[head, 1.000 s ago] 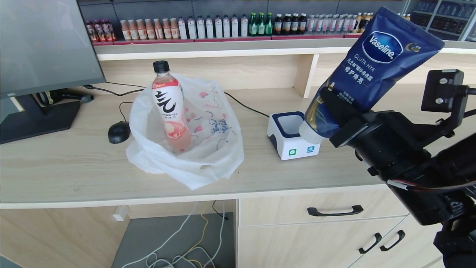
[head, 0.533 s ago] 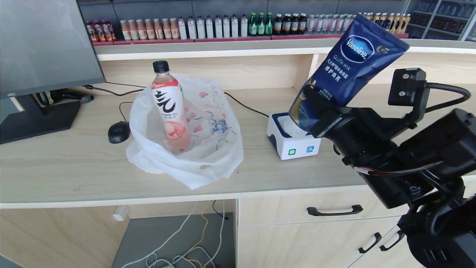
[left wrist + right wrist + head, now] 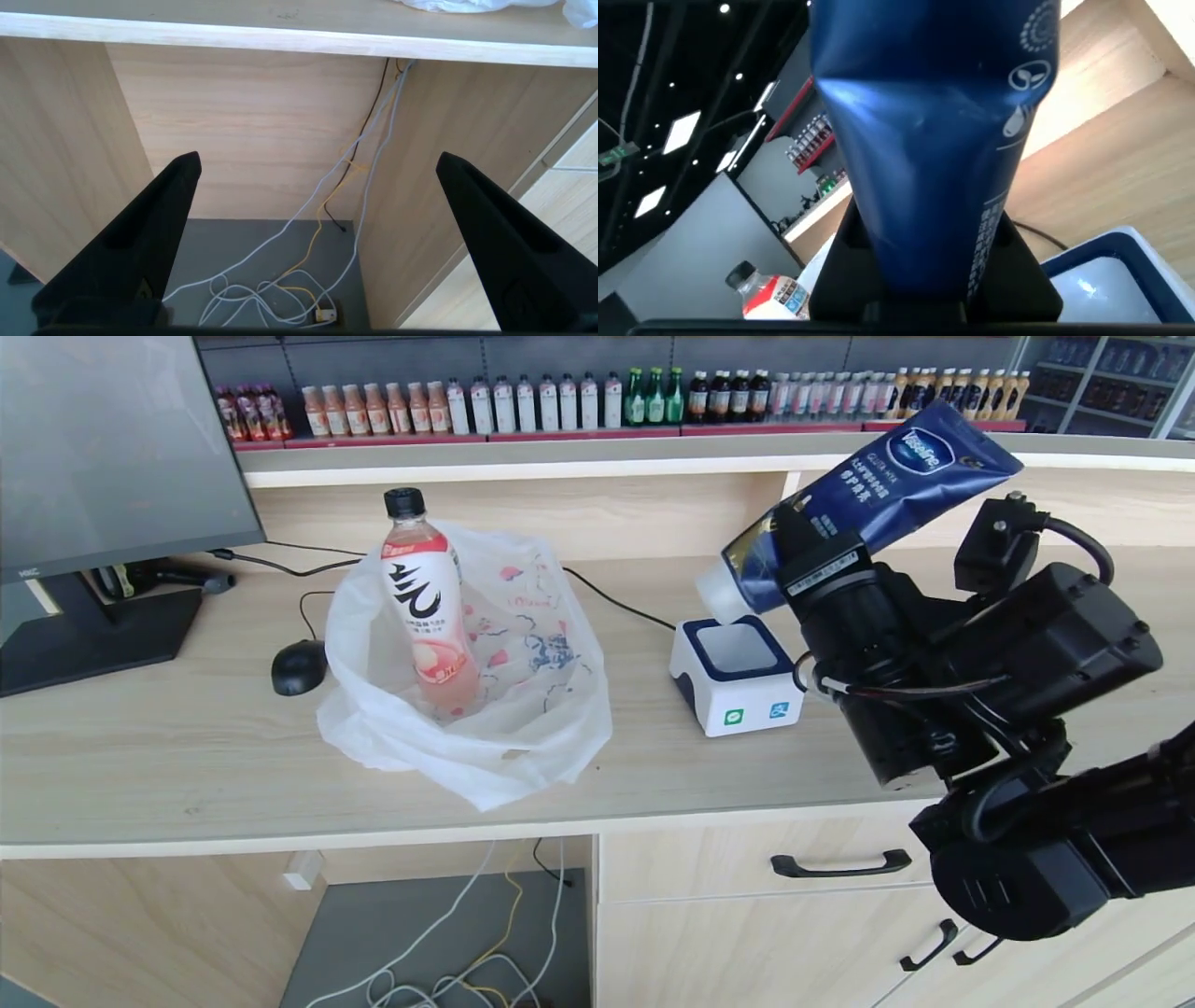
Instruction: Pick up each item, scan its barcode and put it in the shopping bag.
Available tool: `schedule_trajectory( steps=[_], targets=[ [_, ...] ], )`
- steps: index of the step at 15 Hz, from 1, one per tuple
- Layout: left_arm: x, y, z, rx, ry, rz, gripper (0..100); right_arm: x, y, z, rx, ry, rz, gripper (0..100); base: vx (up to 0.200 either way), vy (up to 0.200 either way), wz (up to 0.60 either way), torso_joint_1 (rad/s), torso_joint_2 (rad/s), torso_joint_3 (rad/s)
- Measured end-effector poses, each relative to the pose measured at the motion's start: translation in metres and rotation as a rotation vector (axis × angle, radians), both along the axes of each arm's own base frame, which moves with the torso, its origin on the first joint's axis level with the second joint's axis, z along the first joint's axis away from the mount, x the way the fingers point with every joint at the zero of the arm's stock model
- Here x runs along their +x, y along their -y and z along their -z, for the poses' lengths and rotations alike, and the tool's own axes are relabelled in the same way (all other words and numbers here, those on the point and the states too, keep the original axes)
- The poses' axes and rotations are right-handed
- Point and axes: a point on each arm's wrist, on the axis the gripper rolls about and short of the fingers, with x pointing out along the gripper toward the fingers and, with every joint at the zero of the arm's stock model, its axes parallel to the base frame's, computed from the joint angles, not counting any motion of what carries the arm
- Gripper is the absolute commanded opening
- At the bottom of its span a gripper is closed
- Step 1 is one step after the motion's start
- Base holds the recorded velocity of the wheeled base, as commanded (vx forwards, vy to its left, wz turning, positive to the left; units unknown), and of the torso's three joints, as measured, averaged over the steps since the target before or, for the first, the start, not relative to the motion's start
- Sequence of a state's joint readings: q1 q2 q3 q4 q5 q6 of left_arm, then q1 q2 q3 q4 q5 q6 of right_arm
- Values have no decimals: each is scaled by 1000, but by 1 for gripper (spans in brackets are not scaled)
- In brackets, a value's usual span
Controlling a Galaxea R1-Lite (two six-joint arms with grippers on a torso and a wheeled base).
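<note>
Scan step in hand. Right claw (image 3: 795, 558) is clamped on the blue tube (image 3: 896, 476), tilted, cap end just above the scanner (image 3: 738, 683). Next, judged: turn barcode toward scanner window, then carry to shopping bag (image 3: 523, 709), left of scanner.

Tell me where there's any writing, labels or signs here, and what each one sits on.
Dark blue squeeze tube in the right gripper: white oval logo, white lettering.
Pink drink bottle in the white plastic shopping bag: large black characters on its label.
White box scanner: one green and one blue square icon on its front.
Shelf bottles: labels too small to read.
</note>
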State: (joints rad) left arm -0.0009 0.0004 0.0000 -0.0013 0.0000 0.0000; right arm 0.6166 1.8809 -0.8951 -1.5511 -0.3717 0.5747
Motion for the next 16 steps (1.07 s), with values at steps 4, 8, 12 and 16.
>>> schedule_trajectory(
  steps=[4, 8, 12, 16],
  targets=[
    [0, 0, 0, 0, 0, 0, 100, 19, -2, 8, 31, -81, -5, 0, 0, 0, 0, 0, 0, 0],
    [0, 0, 0, 0, 0, 0, 100, 34, -7, 3, 68, -180, 1, 0, 0, 0, 0, 0, 0, 0],
    [0, 0, 0, 0, 0, 0, 100, 49, -1, 1, 101, -253, 23, 0, 0, 0, 0, 0, 0, 0],
    [0, 0, 0, 0, 0, 0, 100, 52, 1, 5, 94, -274, 32, 0, 0, 0, 0, 0, 0, 0]
  ],
)
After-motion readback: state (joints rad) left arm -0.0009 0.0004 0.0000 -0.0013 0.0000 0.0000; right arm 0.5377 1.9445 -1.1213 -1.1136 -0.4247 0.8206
